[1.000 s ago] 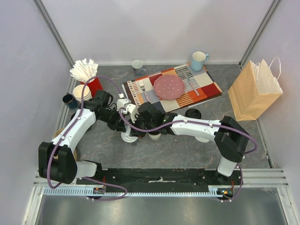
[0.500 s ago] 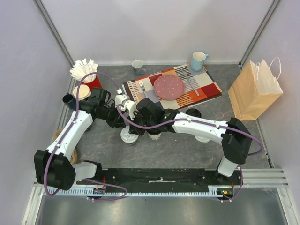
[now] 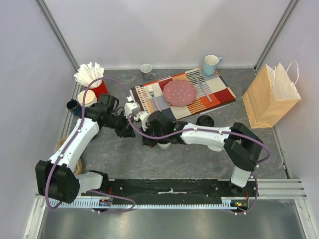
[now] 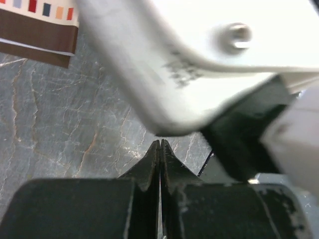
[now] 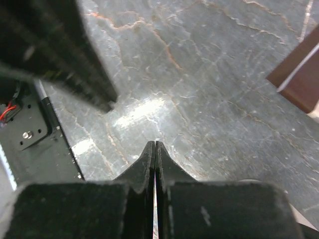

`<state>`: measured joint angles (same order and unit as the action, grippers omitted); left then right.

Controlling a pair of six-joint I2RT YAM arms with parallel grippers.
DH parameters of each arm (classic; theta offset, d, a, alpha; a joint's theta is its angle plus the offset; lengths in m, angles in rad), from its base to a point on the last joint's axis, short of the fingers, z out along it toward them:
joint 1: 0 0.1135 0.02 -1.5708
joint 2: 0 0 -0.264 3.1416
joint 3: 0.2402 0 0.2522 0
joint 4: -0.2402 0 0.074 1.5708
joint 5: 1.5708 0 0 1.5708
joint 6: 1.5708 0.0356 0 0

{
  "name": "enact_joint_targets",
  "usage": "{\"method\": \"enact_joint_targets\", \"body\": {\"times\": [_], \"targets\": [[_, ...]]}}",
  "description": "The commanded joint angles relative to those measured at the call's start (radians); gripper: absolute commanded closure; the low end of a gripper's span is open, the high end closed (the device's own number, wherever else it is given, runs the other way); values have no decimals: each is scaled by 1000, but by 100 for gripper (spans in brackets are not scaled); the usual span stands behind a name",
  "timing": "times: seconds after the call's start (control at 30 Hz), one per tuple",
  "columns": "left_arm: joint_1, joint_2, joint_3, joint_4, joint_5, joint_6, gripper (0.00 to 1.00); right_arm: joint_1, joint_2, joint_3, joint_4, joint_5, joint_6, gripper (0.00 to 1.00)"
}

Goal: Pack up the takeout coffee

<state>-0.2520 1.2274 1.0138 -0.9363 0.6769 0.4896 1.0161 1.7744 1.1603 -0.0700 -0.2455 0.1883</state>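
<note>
Your cream cup with the black lid stands on the counter in the overhead view, half hidden under your right arm's wrist and just beside where the two arms meet. Neither gripper has it. Your left gripper is closed with its fingers pressed together on nothing, and so is your right gripper. Both hang low over bare counter.

The counter is grey, stone-patterned with orange veins, and is boxed in by pale walls and metal corner posts.

The arms crowd each other. A white link of the right arm fills the left wrist view just past the fingertips, and a dark blurred part of the left arm cuts across the right wrist view.

Behind them lies a striped placemat with a pink plate. A brown paper bag stands well apart on the right. A black round thing, too small to tell what, sits by the placemat's near edge.
</note>
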Motion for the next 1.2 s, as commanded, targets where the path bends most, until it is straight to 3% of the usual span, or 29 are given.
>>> {"method": "enact_joint_targets", "body": {"times": [0.0, 0.3, 0.57, 0.77, 0.87, 0.9, 0.93, 1.07, 1.17], "targets": [[-24, -20, 11, -18, 56, 60, 98, -4, 5, 76, -118, 43, 7, 100], [-26, -23, 60, -12, 0, 35, 96, 19, -69, 154, -171, 51, -7, 100], [-21, -31, 63, 50, -169, -45, 63, 19, -81, 193, -175, 31, -29, 100], [-6, 15, 58, 203, -344, -138, 40, 15, -127, 200, -175, 34, -29, 100], [-9, 89, 112, 246, -359, -146, 25, 6, -162, 191, -168, 49, -23, 87], [-7, 110, 130, 249, -352, -143, 18, 4, -170, 190, -165, 54, -21, 74], [-9, 166, 146, 257, -349, -138, 14, -1, -187, 187, -156, 55, -20, 68], [-9, 300, 200, 260, -344, -91, 11, -23, -214, 188, -137, 64, -13, 42], [-9, 339, 175, 289, -367, -45, 9, -43, -234, 194, -125, 66, -6, 35]]}}
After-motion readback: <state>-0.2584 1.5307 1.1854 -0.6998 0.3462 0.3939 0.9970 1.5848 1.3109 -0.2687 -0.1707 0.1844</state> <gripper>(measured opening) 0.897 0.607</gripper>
